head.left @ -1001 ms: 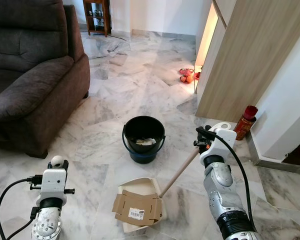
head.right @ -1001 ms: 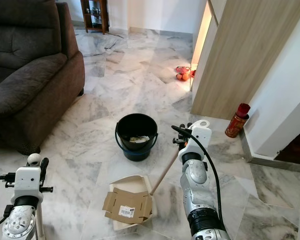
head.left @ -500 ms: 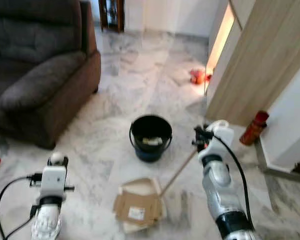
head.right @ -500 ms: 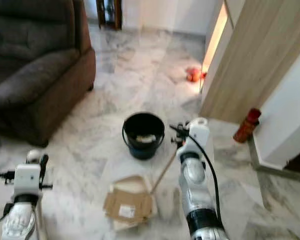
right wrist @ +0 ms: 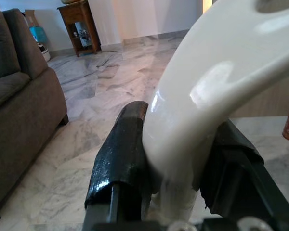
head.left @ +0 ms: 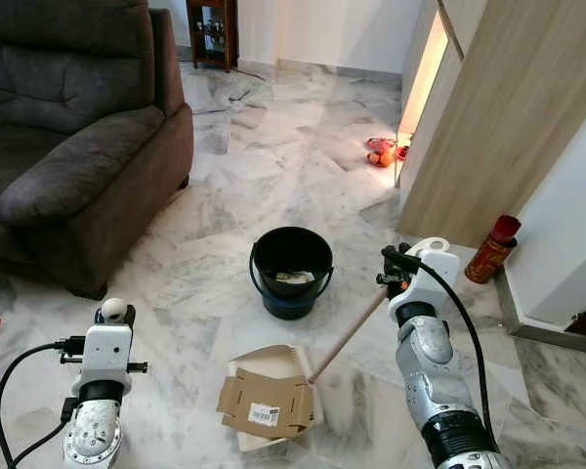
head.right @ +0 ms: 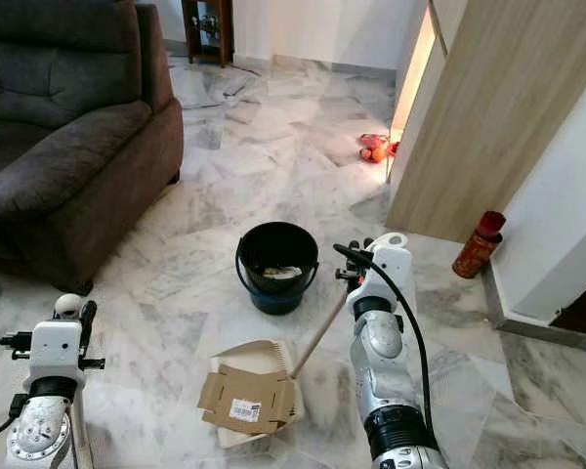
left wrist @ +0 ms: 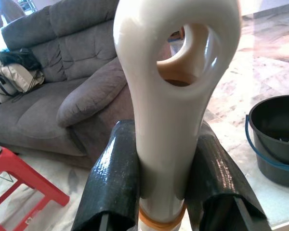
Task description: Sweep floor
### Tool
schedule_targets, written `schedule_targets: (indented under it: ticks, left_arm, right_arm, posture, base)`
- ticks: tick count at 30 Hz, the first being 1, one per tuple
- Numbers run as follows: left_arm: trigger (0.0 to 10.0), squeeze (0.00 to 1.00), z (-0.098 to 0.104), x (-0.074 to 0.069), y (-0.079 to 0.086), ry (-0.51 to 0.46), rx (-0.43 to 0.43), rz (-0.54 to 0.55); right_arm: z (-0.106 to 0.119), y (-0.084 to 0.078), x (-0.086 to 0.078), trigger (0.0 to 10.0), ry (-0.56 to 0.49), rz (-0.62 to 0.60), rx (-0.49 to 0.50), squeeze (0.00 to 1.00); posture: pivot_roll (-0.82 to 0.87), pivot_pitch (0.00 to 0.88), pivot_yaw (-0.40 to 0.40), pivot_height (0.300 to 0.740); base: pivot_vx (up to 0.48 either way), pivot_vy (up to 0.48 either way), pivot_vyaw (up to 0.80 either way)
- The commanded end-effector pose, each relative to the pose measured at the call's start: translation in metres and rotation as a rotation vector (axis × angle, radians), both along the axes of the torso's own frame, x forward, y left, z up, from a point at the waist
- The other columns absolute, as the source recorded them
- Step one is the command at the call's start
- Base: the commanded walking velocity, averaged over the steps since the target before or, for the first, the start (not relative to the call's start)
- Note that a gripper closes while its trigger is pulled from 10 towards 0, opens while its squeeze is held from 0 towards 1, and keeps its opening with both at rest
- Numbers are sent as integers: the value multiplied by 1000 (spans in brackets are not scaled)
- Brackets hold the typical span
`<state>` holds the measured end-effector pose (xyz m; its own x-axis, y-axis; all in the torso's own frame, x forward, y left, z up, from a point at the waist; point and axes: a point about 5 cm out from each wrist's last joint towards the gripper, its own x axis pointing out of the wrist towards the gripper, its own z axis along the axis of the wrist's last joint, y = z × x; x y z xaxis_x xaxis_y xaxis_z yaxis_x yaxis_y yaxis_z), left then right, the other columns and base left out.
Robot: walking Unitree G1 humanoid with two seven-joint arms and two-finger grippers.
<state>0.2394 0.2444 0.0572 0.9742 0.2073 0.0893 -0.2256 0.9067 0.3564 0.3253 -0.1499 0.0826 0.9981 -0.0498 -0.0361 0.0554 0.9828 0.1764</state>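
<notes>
We move level: right gripper (right wrist: 171,187) clamps dustpan handle (head.left: 348,337); cardboard (head.left: 266,405) lies on dustpan. Left gripper (left wrist: 161,185) clamps broom handle (left wrist: 171,96).

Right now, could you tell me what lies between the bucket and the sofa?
Bare marble floor between bucket and sofa, in both eye views.

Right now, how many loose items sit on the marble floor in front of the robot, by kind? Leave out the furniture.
Black bucket: 1
Cream dustpan with wooden handle: 1
Flattened cardboard piece, lying on the dustpan: 1
Red canister by the wall: 1
Pile of red-orange items by the cabinet: 1
Total: 5
</notes>
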Motion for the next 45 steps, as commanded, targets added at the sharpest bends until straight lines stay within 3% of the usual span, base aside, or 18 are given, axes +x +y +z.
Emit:
schedule_targets:
  ticks: [1, 36, 45]
  left_arm:
    - [10000, 0, 4, 4, 0, -21, 34, -17]
    - [10000, 0, 4, 5, -2, -23, 38, -25]
    - [10000, 0, 5, 6, -2, -28, 39, -32]
  right_arm:
    - [12, 0, 6, 10000, -55, -6, 16, 0]
    - [11, 1, 6, 10000, -50, -4, 20, 0]
    - [10, 3, 6, 10000, -48, 1, 20, 0]
  posture:
    - [95, 0, -69, 740]
    - [99, 0, -67, 740]
    - [100, 0, -65, 740]
  base:
    - [270, 0, 0]
    - [274, 0, -53]
    - [0, 0, 0]
